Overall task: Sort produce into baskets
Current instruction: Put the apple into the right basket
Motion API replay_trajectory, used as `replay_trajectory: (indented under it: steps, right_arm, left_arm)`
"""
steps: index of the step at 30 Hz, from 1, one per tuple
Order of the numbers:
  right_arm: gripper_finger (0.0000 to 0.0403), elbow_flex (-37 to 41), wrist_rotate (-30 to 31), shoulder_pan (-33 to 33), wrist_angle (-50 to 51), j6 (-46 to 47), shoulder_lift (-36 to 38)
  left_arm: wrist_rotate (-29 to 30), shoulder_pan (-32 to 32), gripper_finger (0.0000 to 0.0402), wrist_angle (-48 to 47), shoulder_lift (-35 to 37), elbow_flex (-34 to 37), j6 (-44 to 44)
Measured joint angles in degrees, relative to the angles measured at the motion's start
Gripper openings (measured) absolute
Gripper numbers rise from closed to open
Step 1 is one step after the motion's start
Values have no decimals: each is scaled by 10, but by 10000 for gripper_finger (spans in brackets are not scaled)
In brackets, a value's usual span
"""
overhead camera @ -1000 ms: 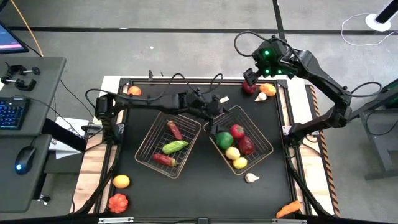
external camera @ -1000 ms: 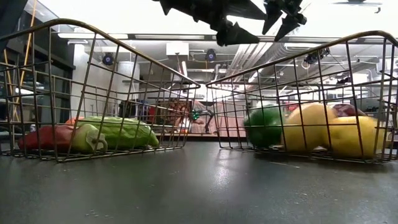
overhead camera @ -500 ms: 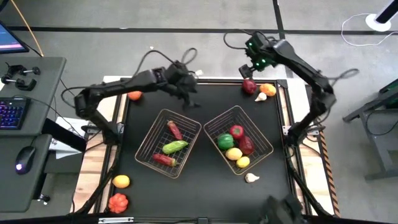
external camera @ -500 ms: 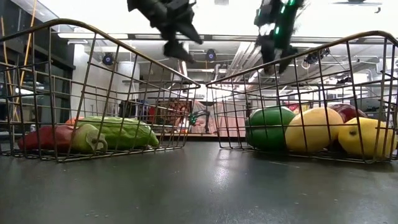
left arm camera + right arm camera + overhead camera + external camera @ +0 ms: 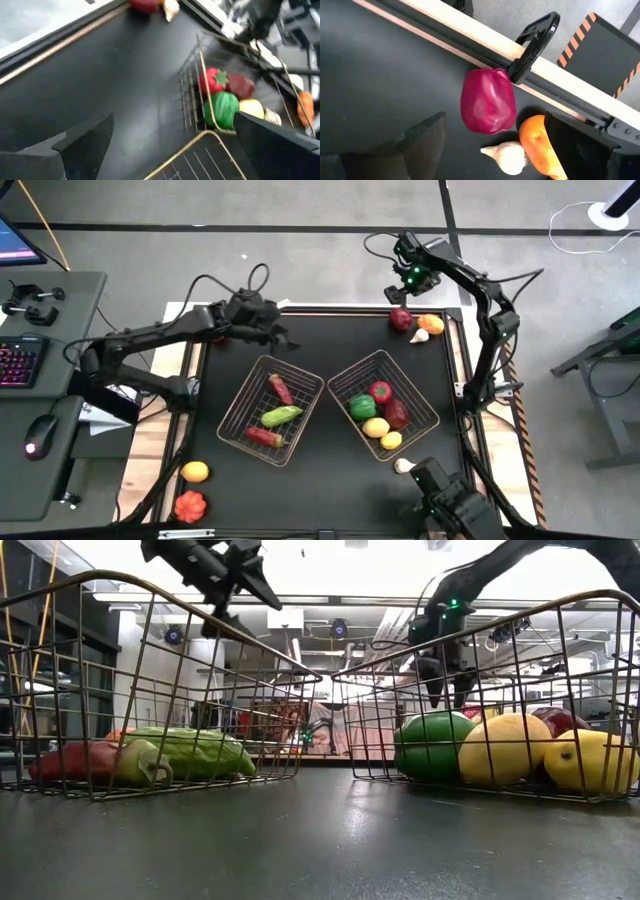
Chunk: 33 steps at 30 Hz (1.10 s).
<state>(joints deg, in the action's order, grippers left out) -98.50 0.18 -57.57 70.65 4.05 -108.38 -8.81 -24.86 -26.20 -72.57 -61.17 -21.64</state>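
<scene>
High view: the right gripper (image 5: pixel 404 288) hangs open and empty over the dark red pepper (image 5: pixel 400 319) at the table's far edge, with garlic (image 5: pixel 420 335) and an orange piece (image 5: pixel 431 324) just beside it. The left gripper (image 5: pixel 283 338), spread and empty, sits above the left basket's (image 5: pixel 236 412) far corner, and a green pod (image 5: pixel 281 416) lies diagonally across that basket's middle.

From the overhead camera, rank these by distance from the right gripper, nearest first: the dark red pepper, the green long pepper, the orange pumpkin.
Measured from the right gripper:
1. Dark red pepper, at the table's far right corner.
2. Green long pepper, in the left basket.
3. Orange pumpkin, at the near left corner.
</scene>
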Motion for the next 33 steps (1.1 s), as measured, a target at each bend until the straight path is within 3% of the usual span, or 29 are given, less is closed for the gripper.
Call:
replay_trajectory:
  steps: [5, 14, 23, 30, 33]
  right_arm:
    - [329, 33, -5, 13, -12, -31, 8]
    - [329, 239, -3, -11, -124, -15, 120]
    - [333, 231, -8, 0, -176, -35, 145]
    - [392, 231, -11, 2, -182, -44, 98]
    - [387, 231, 3, 2, -195, -42, 86]
  left_arm:
    - [29, 0, 400, 0, 26, 19, -23]
    - [97, -9, 400, 3, 61, 24, -3]
    - [89, -43, 400, 16, 61, 24, -4]
    - [69, -42, 400, -1, 61, 24, -15]
    - [66, -42, 400, -12, 62, 24, -22]
